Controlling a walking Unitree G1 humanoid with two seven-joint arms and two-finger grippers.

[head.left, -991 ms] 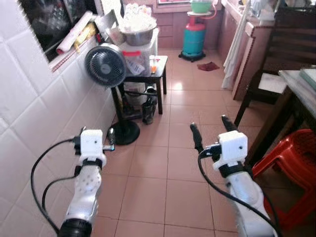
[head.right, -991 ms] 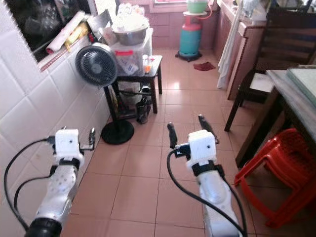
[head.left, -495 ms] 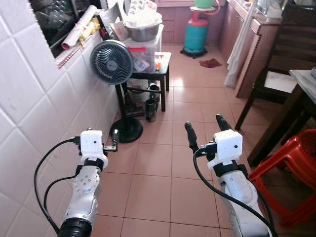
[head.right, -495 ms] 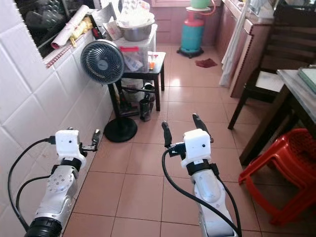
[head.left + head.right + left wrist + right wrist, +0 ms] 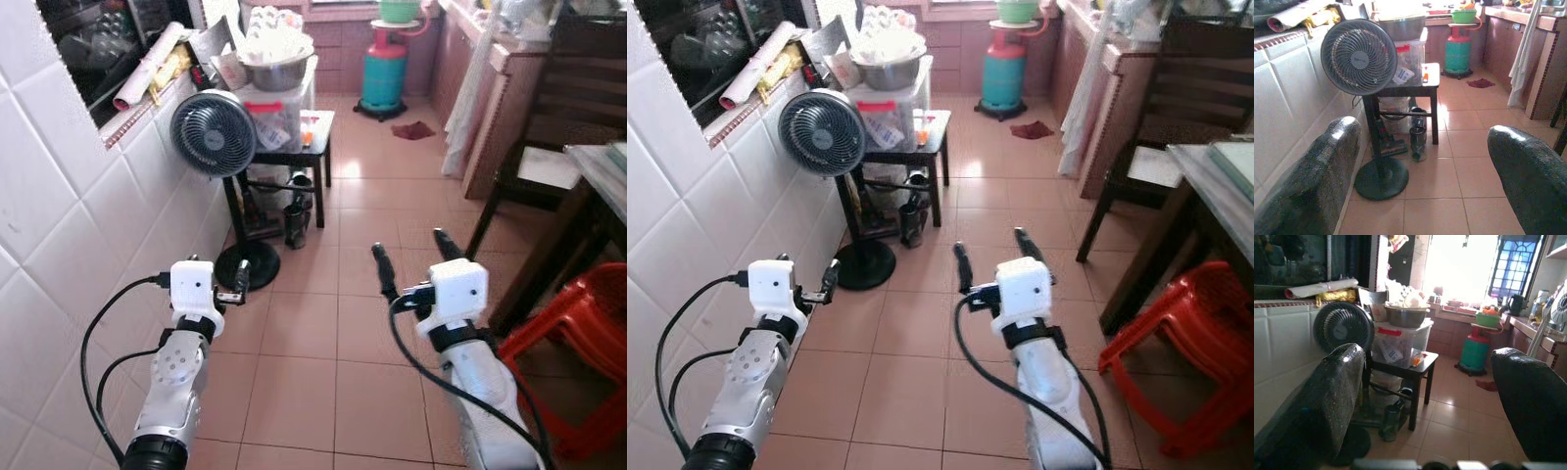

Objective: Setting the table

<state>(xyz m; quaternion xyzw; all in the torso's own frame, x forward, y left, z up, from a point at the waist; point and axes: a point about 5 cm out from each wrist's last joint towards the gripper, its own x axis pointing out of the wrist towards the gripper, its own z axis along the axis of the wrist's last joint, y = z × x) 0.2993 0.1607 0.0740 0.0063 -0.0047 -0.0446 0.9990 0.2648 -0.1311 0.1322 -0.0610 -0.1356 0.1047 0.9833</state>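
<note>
1. Left gripper (image 5: 241,286) was raised at 11 o'clock by the tiled wall (image 5: 59,225), fingers spread, empty. Versus a second earlier the whole view had swung; the camera moved, the fan (image 5: 214,132) did not.
2. Right gripper (image 5: 411,259) was at 1 o'clock, fingers apart, carrying nothing. Judgement: still walking, no tableware collected.
3. Dining table (image 5: 600,174) sat at 3 o'clock, red stool (image 5: 578,333) beside it.
4. Right wrist view alone showed the bright window (image 5: 1513,267); head views showed the table edge.
</note>
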